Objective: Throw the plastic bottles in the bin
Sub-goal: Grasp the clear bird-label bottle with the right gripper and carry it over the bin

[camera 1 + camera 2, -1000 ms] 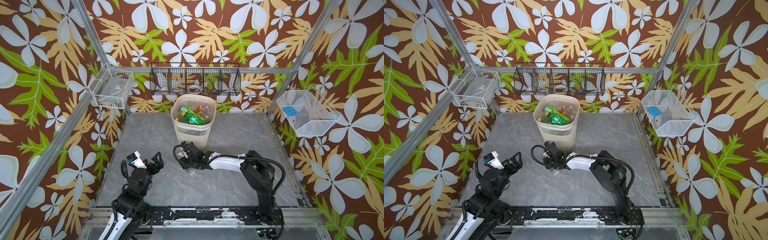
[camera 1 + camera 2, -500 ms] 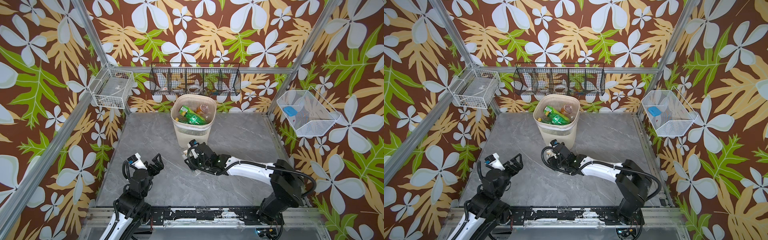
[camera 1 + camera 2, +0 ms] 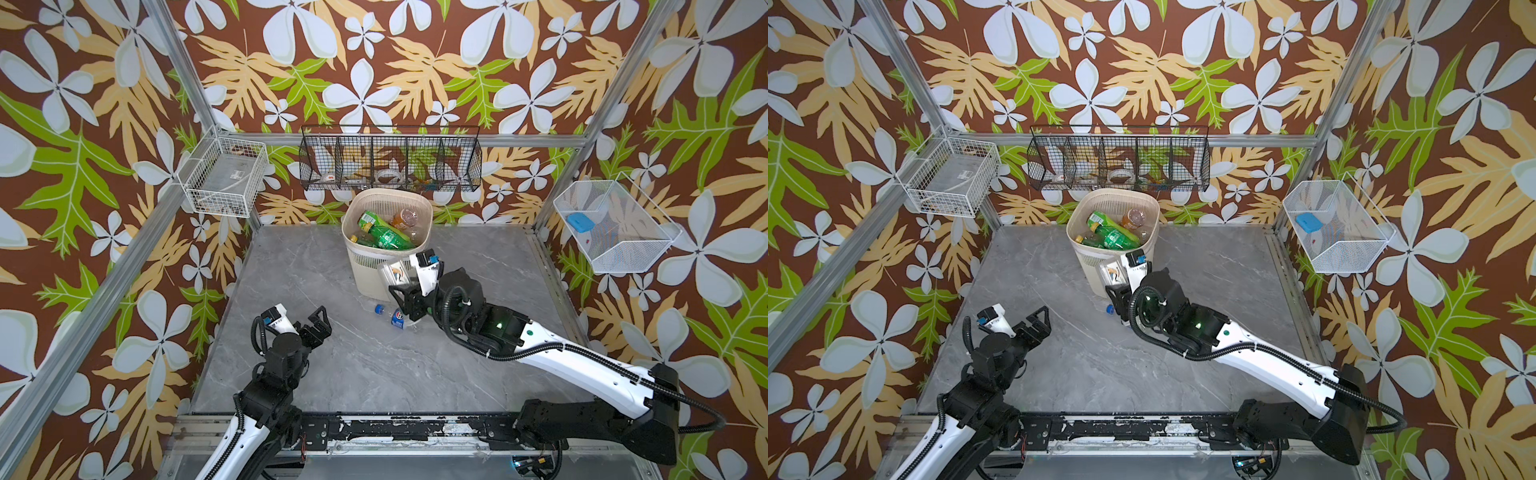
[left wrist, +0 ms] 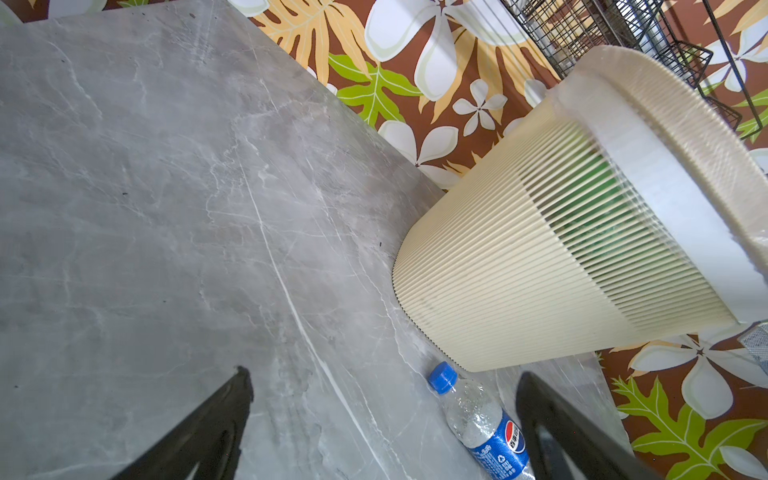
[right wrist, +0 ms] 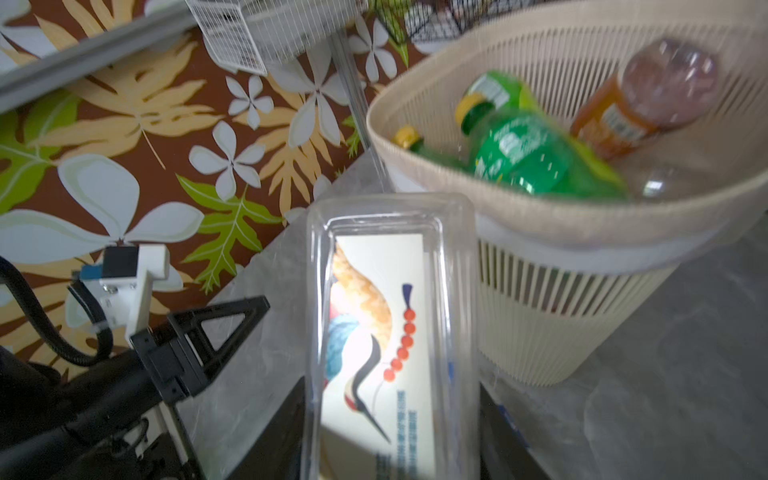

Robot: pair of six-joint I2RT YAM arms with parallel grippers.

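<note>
Plastic bottles (image 3: 384,235) fill the slotted beige bin (image 3: 365,270) at 12 o'clock. My left gripper (image 3: 311,324) gapes over bare marble (image 3: 374,374) at 8; 1 blue-capped bottle (image 3: 392,316) lies at the bin's foot; my right gripper (image 3: 403,289) pinches a clear boxy container (image 5: 390,332) there.

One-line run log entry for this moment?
right gripper: shut on crane-label container beside bin | left gripper: open, empty | blue-cap bottle: on table by bin
</note>
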